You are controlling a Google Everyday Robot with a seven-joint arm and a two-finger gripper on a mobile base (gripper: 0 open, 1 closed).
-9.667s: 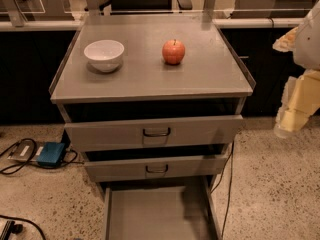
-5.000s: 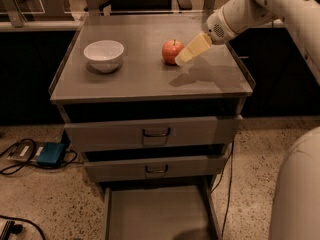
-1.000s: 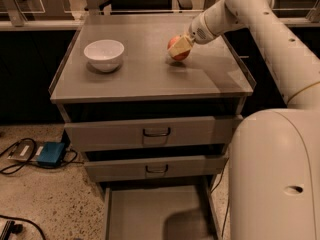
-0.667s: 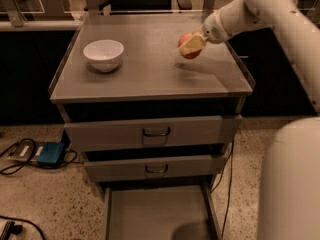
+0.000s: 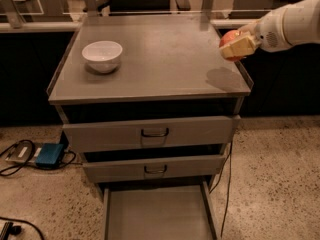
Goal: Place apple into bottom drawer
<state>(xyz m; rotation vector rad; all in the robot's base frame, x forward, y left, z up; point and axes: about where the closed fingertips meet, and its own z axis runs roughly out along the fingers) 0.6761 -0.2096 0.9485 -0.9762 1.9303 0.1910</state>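
Pinching the apple (image 5: 228, 35) between its cream-coloured fingers (image 5: 241, 46), the gripper (image 5: 231, 45) hangs at the right side of the camera view, over the right edge of the cabinet top (image 5: 165, 59). It is carried by a white arm (image 5: 292, 21) that reaches in from the right border. The red of the apple shows above and below the finger that lies across it. The fruit is clear of the surface, and a round shadow (image 5: 222, 79) lies on the grey top below it, near the front right corner. On the left of the same top a white bowl (image 5: 102, 55) stands upright, well apart from the gripper and the apple. Below the top, the top drawer (image 5: 150, 132) and the middle drawer (image 5: 155, 168) each show a grey front with a small dark handle at the centre, and both stand slightly out from the cabinet body with a dark gap above them. The bottom drawer (image 5: 157, 214) is pulled far out toward the camera, its flat grey base and low side walls in plain sight and its near end cut off by the lower border. On the speckled floor (image 5: 280, 184) to the left of the cabinet lies a blue box (image 5: 49, 154) with dark cables (image 5: 15, 166) running from it. A thin cord (image 5: 228, 179) hangs down beside the cabinet's right side.
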